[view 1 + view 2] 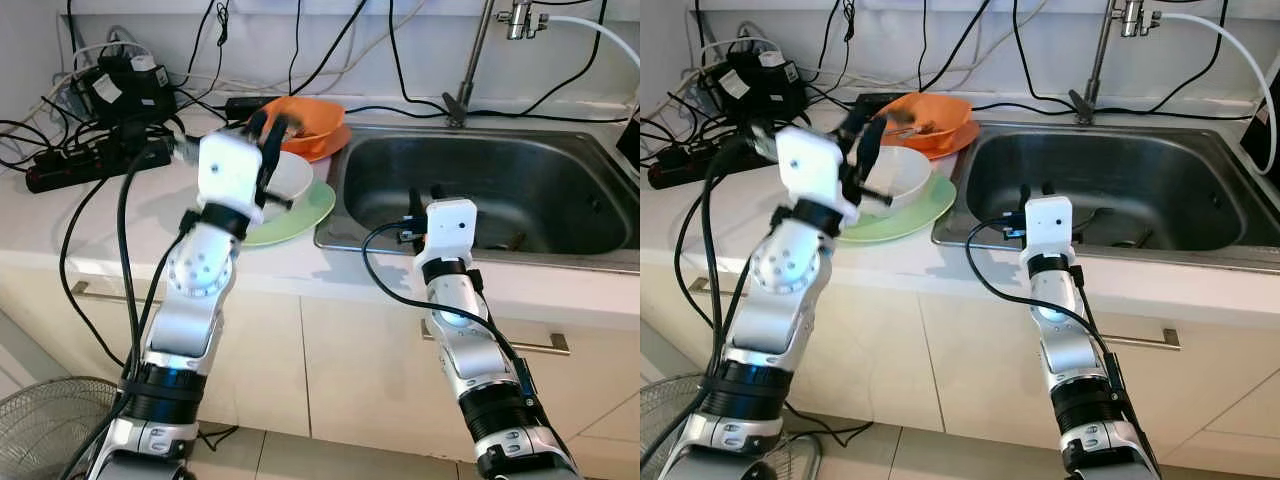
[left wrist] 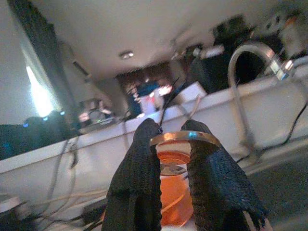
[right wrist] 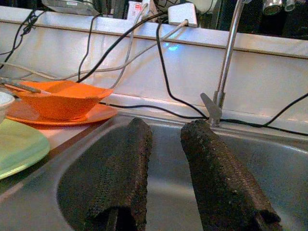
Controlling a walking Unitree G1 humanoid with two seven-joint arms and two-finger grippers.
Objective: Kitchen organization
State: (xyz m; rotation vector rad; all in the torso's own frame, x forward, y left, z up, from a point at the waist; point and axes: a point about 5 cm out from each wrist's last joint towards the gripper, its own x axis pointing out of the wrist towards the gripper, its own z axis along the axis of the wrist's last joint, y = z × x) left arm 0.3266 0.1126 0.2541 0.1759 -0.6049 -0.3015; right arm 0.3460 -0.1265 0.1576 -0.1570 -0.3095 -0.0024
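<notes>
Dishes are stacked on the counter (image 1: 120, 215) left of the sink (image 1: 480, 190): white bowl (image 1: 902, 170) on green plate (image 1: 925, 212), orange bowl (image 1: 930, 115) behind. Left gripper (image 1: 868, 140) over the white bowl, can't tell its fingers. Right gripper (image 3: 163, 168) parted over the sink.

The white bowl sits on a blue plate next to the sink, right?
Not quite. The white bowl sits on a green plate, not a blue one, as the right eye view shows. It is next to the sink.

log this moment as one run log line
left gripper: over white bowl on green plate | right gripper: open, over sink, empty | orange bowl: on orange plate, behind
</notes>
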